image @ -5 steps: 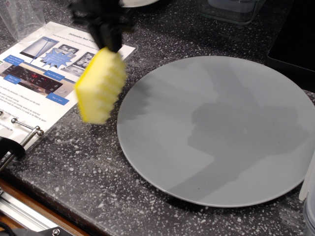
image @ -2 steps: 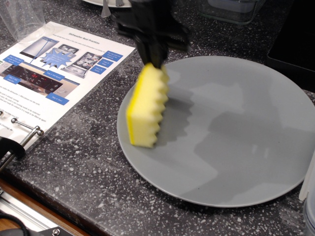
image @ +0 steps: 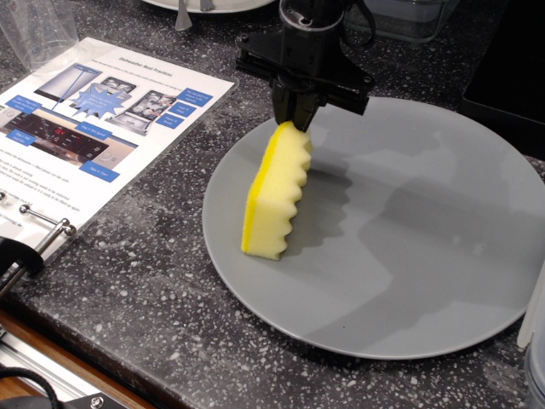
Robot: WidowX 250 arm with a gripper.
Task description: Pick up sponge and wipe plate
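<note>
The bright yellow sponge hangs on edge from my black gripper, which is shut on its top end. Its wavy ridged face points right and its thin darker yellow layer points left. The sponge's lower end is over the left part of the large round grey plate, at or just above the plate's surface; I cannot tell whether it touches. The plate lies flat on the dark speckled counter.
A printed instruction sheet lies to the left of the plate. A white dish is at the back edge. A clear container stands at the back right. A black object is at the far right.
My gripper has carried the sponge to the right, from over the counter beside the instruction sheet to over the plate's left part, and lowered it toward the plate.
</note>
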